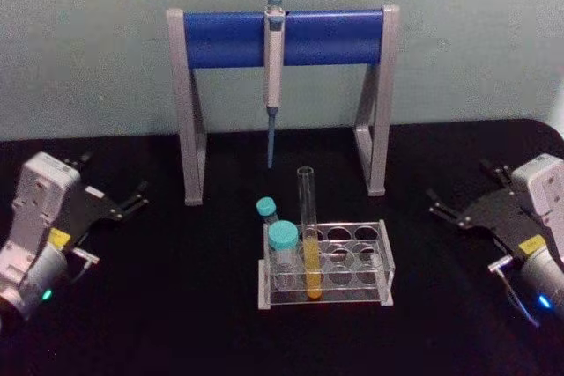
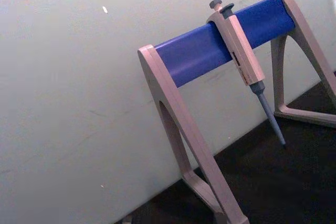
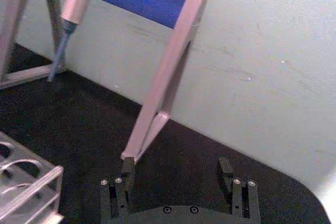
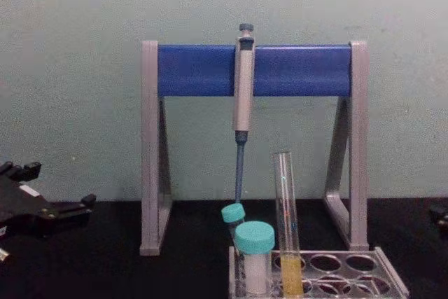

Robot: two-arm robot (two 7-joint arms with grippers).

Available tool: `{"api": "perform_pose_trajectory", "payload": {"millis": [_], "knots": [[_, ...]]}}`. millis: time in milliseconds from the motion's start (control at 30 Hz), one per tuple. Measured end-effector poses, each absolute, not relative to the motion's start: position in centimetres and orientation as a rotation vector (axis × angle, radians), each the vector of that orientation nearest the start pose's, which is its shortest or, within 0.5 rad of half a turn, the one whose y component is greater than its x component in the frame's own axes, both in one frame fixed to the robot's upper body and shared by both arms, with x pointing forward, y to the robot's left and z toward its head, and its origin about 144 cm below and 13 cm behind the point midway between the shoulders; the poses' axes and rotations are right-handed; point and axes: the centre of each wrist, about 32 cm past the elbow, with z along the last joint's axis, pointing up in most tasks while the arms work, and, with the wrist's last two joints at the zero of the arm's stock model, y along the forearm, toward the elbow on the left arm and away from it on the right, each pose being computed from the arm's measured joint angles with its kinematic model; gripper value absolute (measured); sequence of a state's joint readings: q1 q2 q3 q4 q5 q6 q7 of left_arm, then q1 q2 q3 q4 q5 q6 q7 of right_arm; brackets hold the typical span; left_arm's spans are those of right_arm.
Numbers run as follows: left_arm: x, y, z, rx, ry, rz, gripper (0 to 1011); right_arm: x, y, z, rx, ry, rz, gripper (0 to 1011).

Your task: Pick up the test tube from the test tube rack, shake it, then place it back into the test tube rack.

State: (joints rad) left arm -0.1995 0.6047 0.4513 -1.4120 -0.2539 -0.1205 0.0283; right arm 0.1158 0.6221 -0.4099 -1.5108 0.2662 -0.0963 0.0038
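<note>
Table (image 1: 176,323): black top, pale wall behind.

Test tube rack (image 1: 388,263): near centre of the table, just right of the midline. Clear plastic, rows of round holes.

Test tube (image 1: 308,231): stands in the rack's near row, second hole from the left. It is roughly upright, with a slight lean of the open mouth toward the far left. Yellow-orange liquid fills the lower part. In the chest view the test tube (image 4: 287,222) rises well above the rack top. Nothing touches it.

Two teal-capped vials: a larger one (image 1: 283,248) in the near-left hole, just beside the tube, and a smaller one (image 1: 267,210) behind it at the rack's far-left corner.

Stand (image 1: 284,37): grey legs and blue crossbar, at the far side of the table behind the rack. A pipette (image 1: 274,68) hangs from the bar at mid-span, tip down.

Left pincer (image 1: 113,180): low over the left side of the table, well apart from the rack. Fingers spread, nothing between them.

Right pincer (image 3: 176,171): low over the right side of the table, also well apart from the rack. In the wrist view its fingers (image 3: 126,170) are wide apart and empty, with a corner of the rack nearby.
</note>
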Motion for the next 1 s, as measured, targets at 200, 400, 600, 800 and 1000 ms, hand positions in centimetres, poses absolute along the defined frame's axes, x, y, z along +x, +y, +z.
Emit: {"api": "perform_pose_trajectory", "payload": {"millis": [200,400,600,800,1000], "knots": [[48.9,31.0,114.0,0.304,-0.285,1.248,1001,45.2,-30.4,115.0,-0.258,-0.221,-1.158,1000],[48.9,31.0,114.0,0.304,-0.285,1.248,1001,43.9,-29.9,115.8,-0.198,-0.157,-1.064,1000],[48.9,31.0,114.0,0.304,-0.285,1.248,1001,43.6,-29.2,116.5,-0.152,-0.089,-0.954,1000],[48.9,31.0,114.0,0.305,-0.285,1.248,1001,44.2,-28.0,116.9,-0.114,-0.025,-0.845,1000],[48.9,31.0,114.0,0.304,-0.285,1.248,1001,45.0,-27.0,117.1,-0.087,0.027,-0.755,1000]]}}
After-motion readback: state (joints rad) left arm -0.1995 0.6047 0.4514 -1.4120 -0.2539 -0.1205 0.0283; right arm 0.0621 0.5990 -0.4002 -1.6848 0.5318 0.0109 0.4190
